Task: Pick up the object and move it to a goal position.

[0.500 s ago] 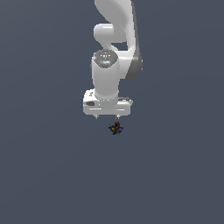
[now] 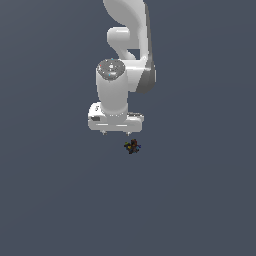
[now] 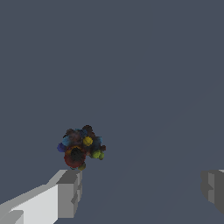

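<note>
White arm pointing straight down, hand (image 2: 116, 133) with fingers spread apart, object (image 2: 132, 146) just beside one fingertip (image 3: 70, 192), ungripped

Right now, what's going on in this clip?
A white Panda arm hangs over a plain grey floor, its gripper open and holding nothing. The object, a tiny dark lump speckled red, yellow and blue, lies on the floor, not yet picked up. In the wrist view it sits by the tip of one finger, not centred between the two, so the gripper seems not yet lined up for a grasp.
</note>
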Motion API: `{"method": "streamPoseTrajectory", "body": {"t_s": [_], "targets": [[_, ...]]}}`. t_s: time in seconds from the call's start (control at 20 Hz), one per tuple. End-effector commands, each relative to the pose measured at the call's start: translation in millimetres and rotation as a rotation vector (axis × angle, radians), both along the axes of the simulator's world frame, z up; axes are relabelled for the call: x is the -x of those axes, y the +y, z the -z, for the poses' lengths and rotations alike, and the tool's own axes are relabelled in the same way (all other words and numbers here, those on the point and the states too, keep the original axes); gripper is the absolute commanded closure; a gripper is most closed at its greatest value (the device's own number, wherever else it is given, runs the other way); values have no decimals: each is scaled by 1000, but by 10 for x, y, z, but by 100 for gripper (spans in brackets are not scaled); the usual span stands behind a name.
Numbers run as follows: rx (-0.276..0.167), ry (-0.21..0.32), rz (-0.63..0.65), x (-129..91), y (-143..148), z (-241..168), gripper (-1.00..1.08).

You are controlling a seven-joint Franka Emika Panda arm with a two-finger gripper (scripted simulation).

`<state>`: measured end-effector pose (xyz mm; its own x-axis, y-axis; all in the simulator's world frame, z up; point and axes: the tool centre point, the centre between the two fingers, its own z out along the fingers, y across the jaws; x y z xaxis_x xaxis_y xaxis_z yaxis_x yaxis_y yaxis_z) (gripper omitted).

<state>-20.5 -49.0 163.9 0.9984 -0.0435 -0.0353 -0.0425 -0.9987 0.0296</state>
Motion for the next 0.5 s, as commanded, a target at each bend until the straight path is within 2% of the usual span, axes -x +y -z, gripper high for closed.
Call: {"method": "streamPoseTrajectory", "body": {"t_s": [0.0,0.45], "targets": [[5,7,9,20,-85,14,-92],[3,5,-29,25,-34,66,-92]]}}
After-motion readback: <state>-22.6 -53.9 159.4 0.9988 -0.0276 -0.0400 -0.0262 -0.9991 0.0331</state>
